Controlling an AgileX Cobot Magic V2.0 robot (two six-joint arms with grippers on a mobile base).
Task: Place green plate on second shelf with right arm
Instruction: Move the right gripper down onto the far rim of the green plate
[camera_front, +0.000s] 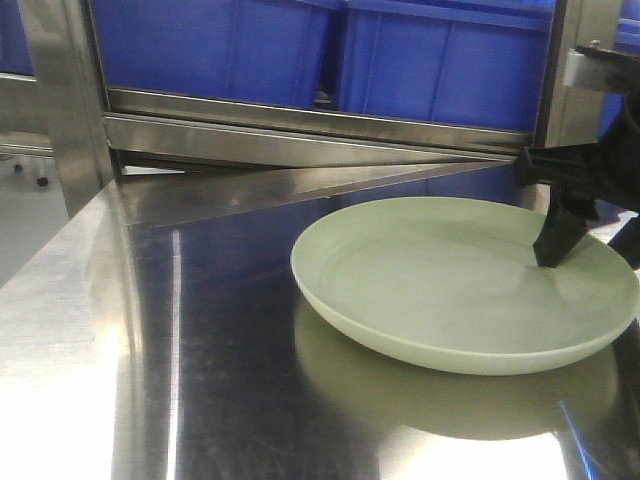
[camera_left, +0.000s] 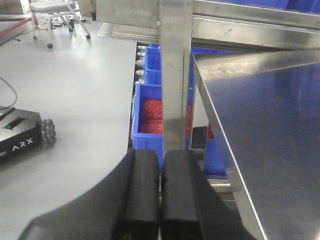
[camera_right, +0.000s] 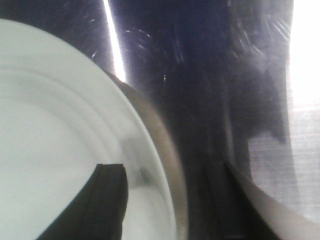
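Green plate (camera_front: 450, 285) is lying flat on steel shelf (camera_front: 200, 340), toward its right side. Right pincer (camera_right: 167, 185) is straddling the plate's right rim with jaws spread. One black finger (camera_front: 555, 245) is resting tip-down inside the plate, the other is sitting outside the rim, and nothing is clamped. Left pincer (camera_left: 161, 192) is hanging off the shelf's corner, facing an upright steel post (camera_left: 175, 75), fingers pressed together on nothing. Blue bins (camera_front: 430, 60) are sitting behind the plate, past a steel rail.
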